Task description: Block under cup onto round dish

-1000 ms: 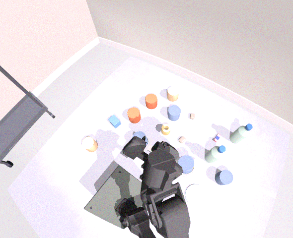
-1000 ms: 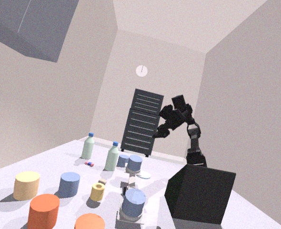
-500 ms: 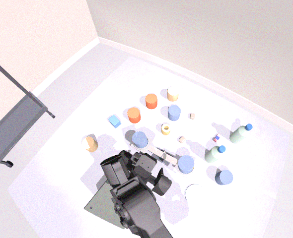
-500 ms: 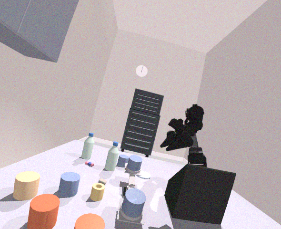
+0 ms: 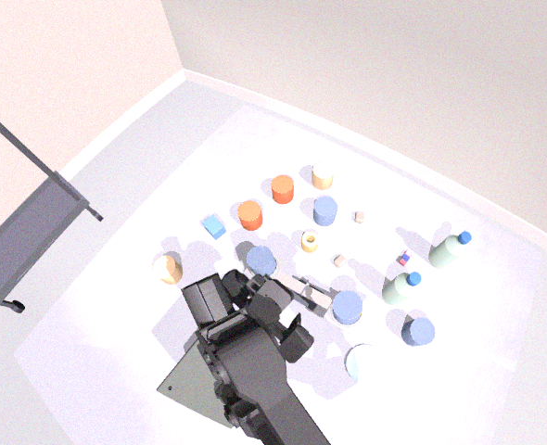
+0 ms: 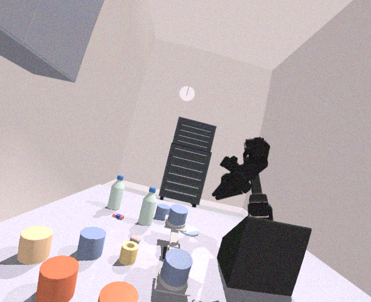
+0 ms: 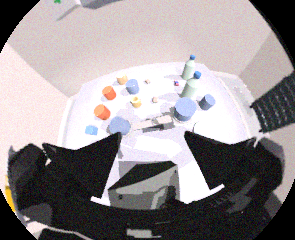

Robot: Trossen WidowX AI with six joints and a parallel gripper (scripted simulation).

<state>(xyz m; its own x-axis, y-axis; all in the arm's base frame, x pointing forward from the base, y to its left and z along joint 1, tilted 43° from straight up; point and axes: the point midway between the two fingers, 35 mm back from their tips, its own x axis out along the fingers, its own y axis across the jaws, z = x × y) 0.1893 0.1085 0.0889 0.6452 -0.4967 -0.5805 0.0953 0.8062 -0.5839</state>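
Note:
My gripper (image 6: 215, 195) (image 7: 154, 134) is open and empty, high above the table, fingers pointing down toward the balance. The balance (image 5: 320, 299) (image 6: 173, 236) (image 7: 162, 120) carries a blue upside-down cup at each end. One end cup (image 5: 261, 261) (image 6: 177, 267) (image 7: 119, 126) is nearest the exterior camera. The other end cup (image 5: 347, 307) (image 6: 178, 215) (image 7: 185, 109) is by the dish. The pale round dish (image 5: 350, 360) (image 6: 191, 233) shows no block or cup on it. The block is hidden; I cannot tell clearly which end is lower.
Two bottles (image 5: 397, 289) (image 6: 147, 209) and a loose blue cup (image 5: 418, 332) (image 7: 207, 102) stand beyond the dish-side end. Orange cups (image 5: 250, 215) (image 6: 57, 279), a yellow ring (image 5: 309, 243) (image 6: 129, 253) and small blocks lie around. A raised plate (image 5: 195, 383) is near the arm.

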